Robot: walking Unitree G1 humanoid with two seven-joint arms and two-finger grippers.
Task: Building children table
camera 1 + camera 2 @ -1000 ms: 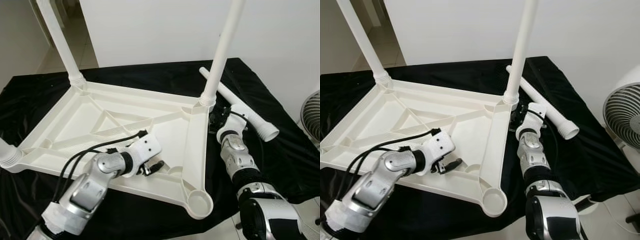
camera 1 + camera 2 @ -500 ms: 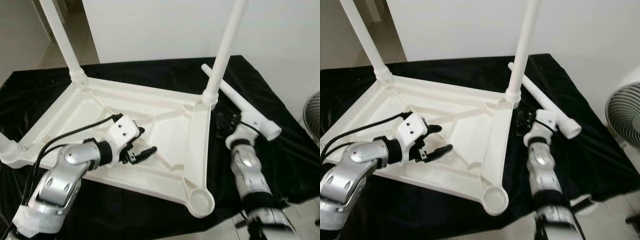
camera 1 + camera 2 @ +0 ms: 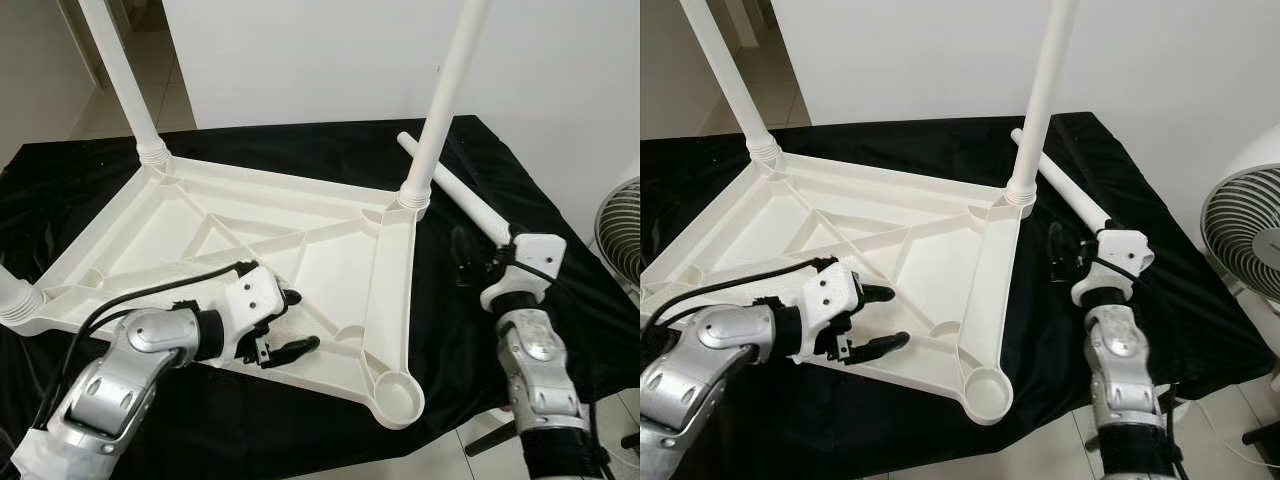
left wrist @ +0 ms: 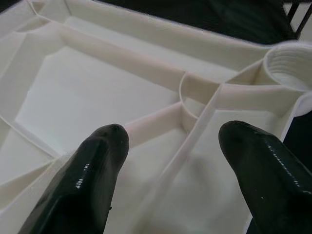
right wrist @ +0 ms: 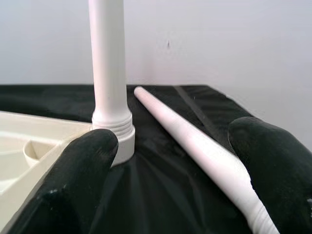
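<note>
The white plastic table top (image 3: 330,255) lies upside down on a black cloth. Legs stand screwed in at the far left corner (image 3: 125,85) and the far right corner (image 3: 440,110), and a third leg (image 3: 12,295) shows at the left edge. The near right socket (image 3: 398,394) holds nothing. A loose leg (image 3: 455,195) lies on the cloth to the right. My left gripper (image 3: 297,322) hovers open over the top's near ribs (image 4: 195,141). My right gripper (image 3: 470,262) is open beside the loose leg's thick end, and the leg (image 5: 195,141) lies lower than its fingers.
A white fan (image 3: 1245,230) stands off the cloth's right edge. A white wall rises close behind. The black cloth (image 3: 300,145) covers the whole work surface, with bare cloth along the near edge and to the far left.
My left gripper has drawn back from the top's middle toward its near edge. My right arm has swung right, away from the upright leg and over to the loose leg's thick end.
</note>
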